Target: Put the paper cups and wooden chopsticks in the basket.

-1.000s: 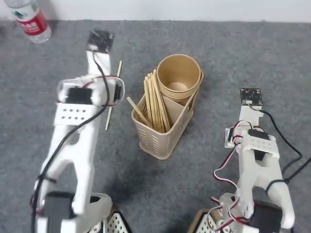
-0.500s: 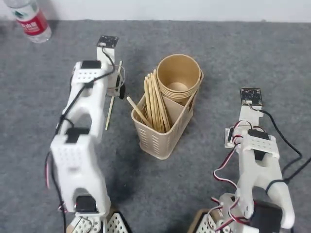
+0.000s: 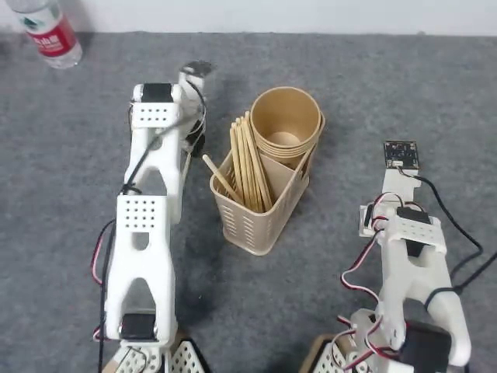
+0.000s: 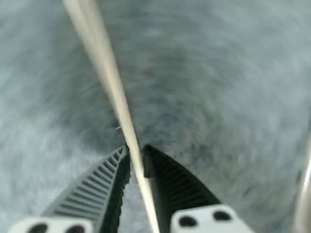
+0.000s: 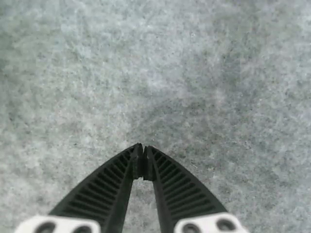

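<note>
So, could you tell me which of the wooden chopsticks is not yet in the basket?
The single chopstick pinched in the left gripper; the other chopsticks stand bundled in the basket beside the paper cups.

Beige slotted basket, tan paper cups, pale chopstick — grey speckled carpet.
</note>
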Controlling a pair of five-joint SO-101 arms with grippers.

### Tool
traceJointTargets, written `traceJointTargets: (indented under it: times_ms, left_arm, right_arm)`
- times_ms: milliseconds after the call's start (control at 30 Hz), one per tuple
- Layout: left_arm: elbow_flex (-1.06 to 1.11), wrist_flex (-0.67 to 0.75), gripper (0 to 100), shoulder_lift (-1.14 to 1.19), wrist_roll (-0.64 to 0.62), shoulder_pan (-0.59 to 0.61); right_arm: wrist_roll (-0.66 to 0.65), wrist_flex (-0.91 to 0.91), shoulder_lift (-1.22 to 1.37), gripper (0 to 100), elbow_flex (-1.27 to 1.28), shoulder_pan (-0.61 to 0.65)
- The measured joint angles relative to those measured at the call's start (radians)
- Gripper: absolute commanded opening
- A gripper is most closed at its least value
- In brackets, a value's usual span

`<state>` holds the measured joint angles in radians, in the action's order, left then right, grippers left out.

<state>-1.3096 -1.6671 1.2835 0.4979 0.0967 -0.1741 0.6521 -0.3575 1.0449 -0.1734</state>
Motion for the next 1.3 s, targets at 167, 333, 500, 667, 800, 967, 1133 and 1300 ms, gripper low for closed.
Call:
traceJointTargets:
  times_ms: [167,333,500,667,800,967,1133,1300]
  left_arm:
    - [-0.158,-0.054,1,0.081,0.034,0.0]
    - [-0.175,-0.055,1,0.083,0.028,0.0]
    - [-0.175,-0.055,1,-0.015,-0.069,0.011]
    - [-0.149,-0.055,1,-0.203,-0.103,0.026]
    - [0.008,-0.055,1,-0.381,-0.103,0.023]
    - [0.265,-0.055,1,-0.652,-0.097,0.017]
    - [0.482,-0.055,1,-0.961,-0.092,-0.029]
    - [0.631,-0.055,1,-1.231,-0.129,-0.115]
  right_arm:
    - [0.0,0.0,0.0,0.8,0.0,0.0]
    - [0.0,0.0,0.0,0.8,0.0,0.0]
    - [0.0,0.0,0.0,0.8,0.0,0.0]
    - [0.0,0.0,0.0,0.8,0.0,0.0]
    - [0.0,0.0,0.0,0.8,0.0,0.0]
    - [0.0,0.0,0.0,0.8,0.0,0.0]
    - [0.0,0.0,0.0,0.8,0.0,0.0]
    - [0.0,0.0,0.0,0.8,0.0,0.0]
